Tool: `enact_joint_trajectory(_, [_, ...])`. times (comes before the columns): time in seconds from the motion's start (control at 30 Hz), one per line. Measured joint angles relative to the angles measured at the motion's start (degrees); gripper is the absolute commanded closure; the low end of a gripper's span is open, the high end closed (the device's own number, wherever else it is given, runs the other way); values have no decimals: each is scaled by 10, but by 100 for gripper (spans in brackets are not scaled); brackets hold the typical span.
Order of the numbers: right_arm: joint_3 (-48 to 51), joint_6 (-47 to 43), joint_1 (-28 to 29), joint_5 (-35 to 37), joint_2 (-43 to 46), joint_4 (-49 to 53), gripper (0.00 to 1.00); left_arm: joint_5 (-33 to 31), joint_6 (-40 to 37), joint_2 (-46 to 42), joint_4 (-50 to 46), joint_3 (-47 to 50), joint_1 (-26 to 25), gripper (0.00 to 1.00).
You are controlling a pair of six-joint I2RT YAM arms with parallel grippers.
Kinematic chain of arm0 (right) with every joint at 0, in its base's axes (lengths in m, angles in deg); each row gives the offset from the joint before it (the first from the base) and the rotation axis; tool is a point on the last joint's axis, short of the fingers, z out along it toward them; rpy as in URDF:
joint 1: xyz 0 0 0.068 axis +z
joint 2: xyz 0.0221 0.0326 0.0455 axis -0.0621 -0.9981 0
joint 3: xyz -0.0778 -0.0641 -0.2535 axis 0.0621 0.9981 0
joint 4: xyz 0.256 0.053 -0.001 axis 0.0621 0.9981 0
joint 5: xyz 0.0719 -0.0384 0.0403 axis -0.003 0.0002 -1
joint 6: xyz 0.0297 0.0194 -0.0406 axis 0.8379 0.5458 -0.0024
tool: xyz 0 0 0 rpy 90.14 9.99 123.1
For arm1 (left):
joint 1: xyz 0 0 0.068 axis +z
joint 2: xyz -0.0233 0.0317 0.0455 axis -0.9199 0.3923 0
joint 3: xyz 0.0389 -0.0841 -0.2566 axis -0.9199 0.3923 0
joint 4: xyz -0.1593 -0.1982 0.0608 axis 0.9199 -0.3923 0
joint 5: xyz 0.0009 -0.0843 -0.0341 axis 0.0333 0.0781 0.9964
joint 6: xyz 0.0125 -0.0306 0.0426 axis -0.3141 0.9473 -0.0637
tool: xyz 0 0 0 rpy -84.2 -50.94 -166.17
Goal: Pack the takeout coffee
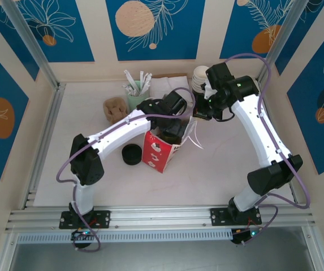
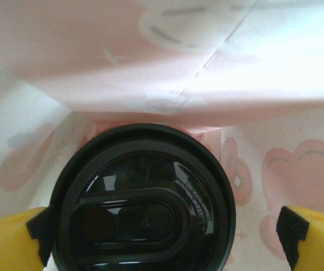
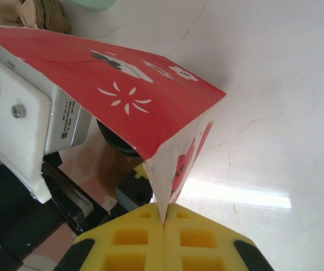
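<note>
Sitting inside the red paper bag (image 2: pixel 263 84), the coffee cup (image 2: pixel 142 197) shows its round black lid straight to the left wrist camera. Its long side runs away from that camera, down into the bag. The drinking slot on the lid is toward the bottom of that view.

The left gripper (image 2: pixel 164 237) reaches into the bag with its jaws spread wide and the cup between them. One yellow finger (image 2: pixel 14 237) sits right by the lid's rim. The other finger is apart from it. Pale bag walls with pink hearts close in all around the cup.

The right gripper (image 3: pixel 164 237) has its jaws pressed together, pinching the bag's top edge.

From above, the bag stands near the middle of the white table (image 1: pixel 218 164), and both arms meet over it, hiding the cup. Just left of the bag lies a loose black lid (image 1: pixel 131 154). Farther back are a green cup (image 1: pixel 134 93) with sticks, a brown lump (image 1: pixel 115 109) and a stack of cups (image 1: pixel 200 76).
</note>
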Motion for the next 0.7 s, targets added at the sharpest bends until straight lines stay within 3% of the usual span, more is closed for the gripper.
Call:
enact_joint_trajectory(0.4, [-94,15,0,-15,-57,60,100,-1,-7,0,5,-7,-10,0])
enact_joint_trajectory(0.7, [-100,23,0,-17,-63,68,100,5,-18,-2,31,2,-12,0])
